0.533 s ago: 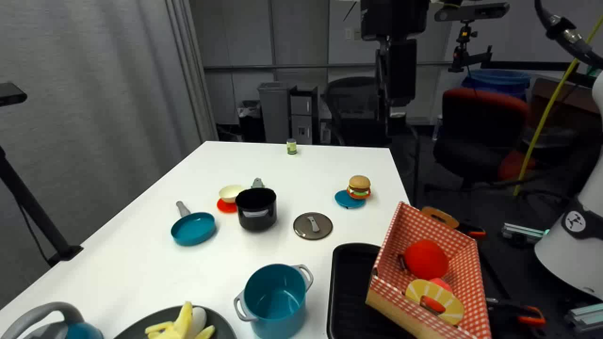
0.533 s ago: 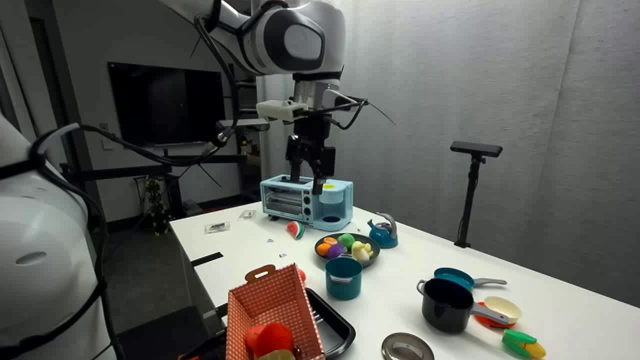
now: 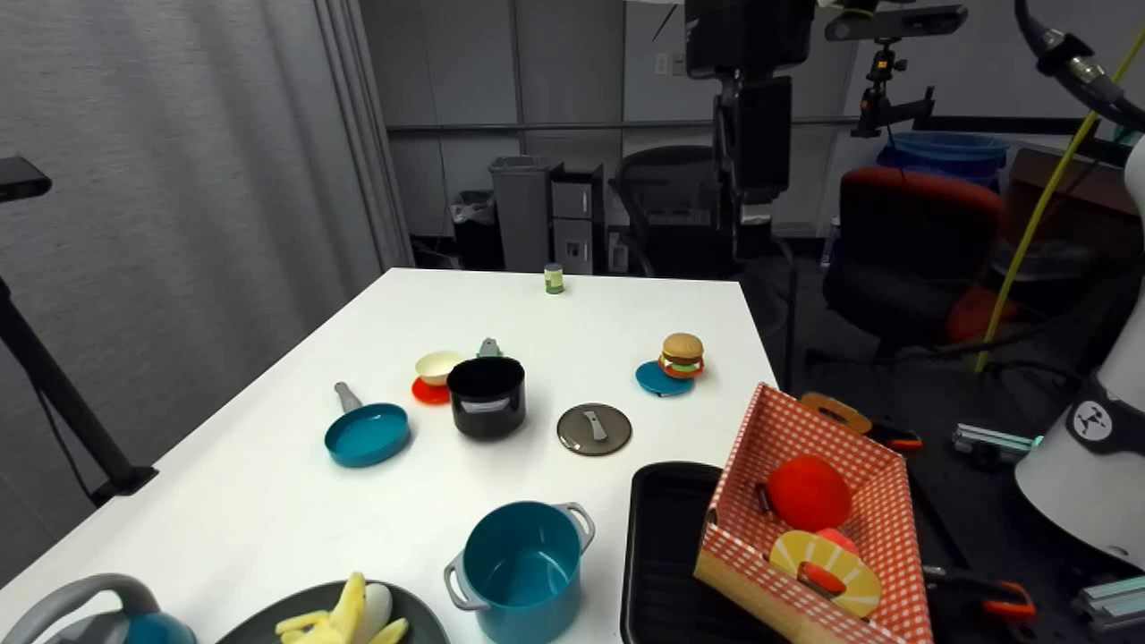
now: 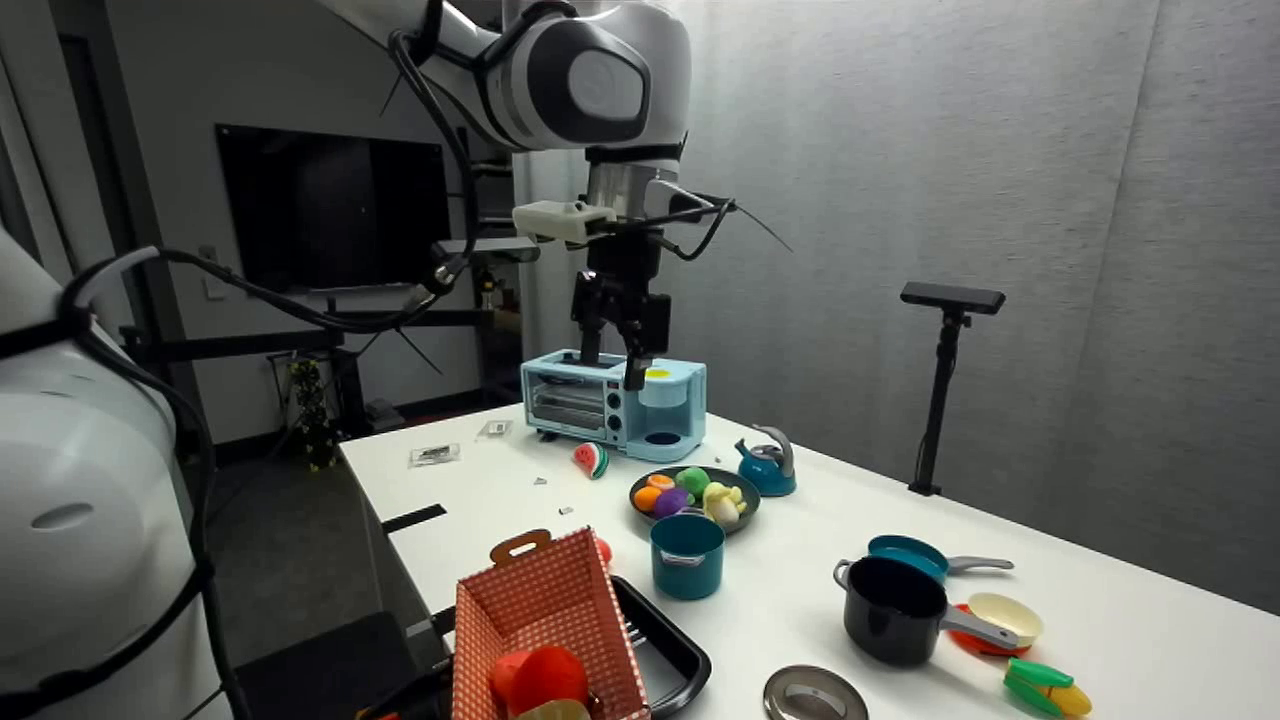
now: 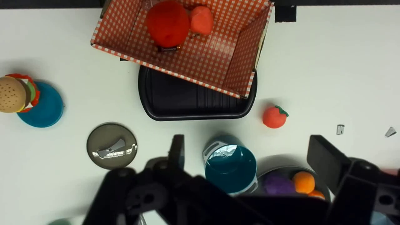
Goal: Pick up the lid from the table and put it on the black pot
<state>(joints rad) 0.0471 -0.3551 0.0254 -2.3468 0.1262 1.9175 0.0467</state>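
The 2 fingers (image 5: 326, 162) are standing wide apart and are gripping nothing. They are hanging well above the white counter (image 5: 331, 68).

In the wrist view, the teal pot (image 5: 229, 175) is showing in the gap between the fingers, lower down on the counter. Just beside it, toward the right, a dark dish (image 5: 289, 170) is holding a purple item (image 5: 279, 183) and an orange item (image 5: 303, 182). A red tomato-shaped item (image 5: 273, 118) is sitting ahead of the gap.

The lid (image 5: 106, 137) is lying flat on the counter to the left of the fingers in the wrist view, its grey handle (image 5: 118, 144) facing up. Ahead of the fingers, a black tray (image 5: 175, 97) is resting, and a red-checked basket (image 5: 212, 62) is covering part of it. Farther out to the left, past the lid, a burger-shaped item (image 5: 12, 95) is overlapping a blue disc (image 5: 45, 109).

The black pot (image 3: 501, 427) is standing upright, well apart from the fingers, and is showing below them in both exterior views, near the lid but not touching it. In an exterior view, a teal frying pan (image 3: 367, 436) and a cream bowl (image 3: 438, 367) are sitting on the side of the black pot away from the fingers. In an exterior view, a light blue toaster oven (image 4: 575, 400) is standing behind the fingers.
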